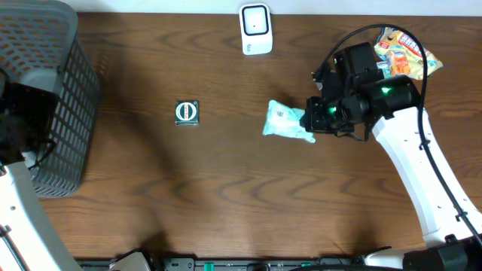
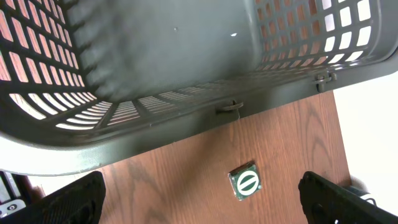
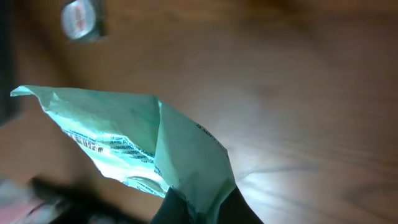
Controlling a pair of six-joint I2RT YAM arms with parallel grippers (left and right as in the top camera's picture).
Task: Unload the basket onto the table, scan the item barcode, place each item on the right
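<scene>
While R gripper [image 1: 310,119] sits mid-right in the overhead, its jaws are clamped on one end of the green packet [image 1: 285,120]. Pkt sticks out cam-left from the jaws, white label side up. Can't tell if it touches the table [image 1: 226,196]. White scanner [image 1: 256,28] at top edge, centre, well apart from pkt. Small square tin [image 1: 186,113] w/ green-white lid lies flat cam-left of pkt, apart from it. Grey mesh basket [image 1: 53,90] at far left. Snack bag [image 1: 405,51] top right, beside R arm. L arm at left edge by basket; its pincer isn't readable from this view.

L wrist: L gripper [image 2: 200,193] wide open, holding nothing. Black fingers [image 2: 68,199] sit in the frame's bottom corners. Basket [image 2: 155,124] wall and rim fill the top half. Square tin [image 2: 245,182] on the wood just below the rim, not touching either finger.

R wrist: dark and blurry. R gripper [image 3: 199,208] pinched tight on the green packet [image 3: 137,143] at bottom centre. Pkt fans up-left, w/ fine print along its lower side; can't confirm a barcode. Square tin [image 3: 81,18] blurred at top left.
</scene>
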